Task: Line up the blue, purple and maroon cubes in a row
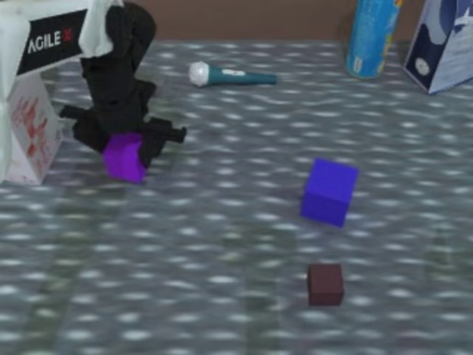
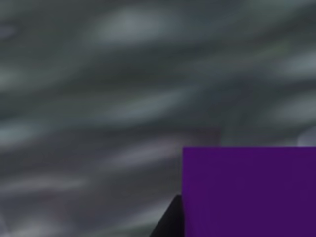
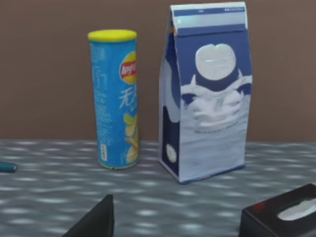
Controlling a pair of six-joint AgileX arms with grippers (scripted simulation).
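Observation:
The purple cube (image 1: 124,158) sits at the table's left, between the fingers of my left gripper (image 1: 126,148), which is shut on it. In the left wrist view the purple cube (image 2: 249,192) fills the corner, with one dark finger (image 2: 170,224) pressed flat against its side. The blue cube (image 1: 329,191) stands right of centre. The small maroon cube (image 1: 325,285) lies just in front of it, apart from it. My right gripper (image 3: 140,232) is out of the top view. It hangs open over bare table, and both fingertips show.
A teal microphone (image 1: 230,75) lies at the back. A blue chips can (image 1: 373,37) and a blue milk carton (image 1: 443,44) stand at the back right. A white carton (image 1: 29,133) stands at the far left. A black tissue box (image 3: 281,217) is near my right gripper.

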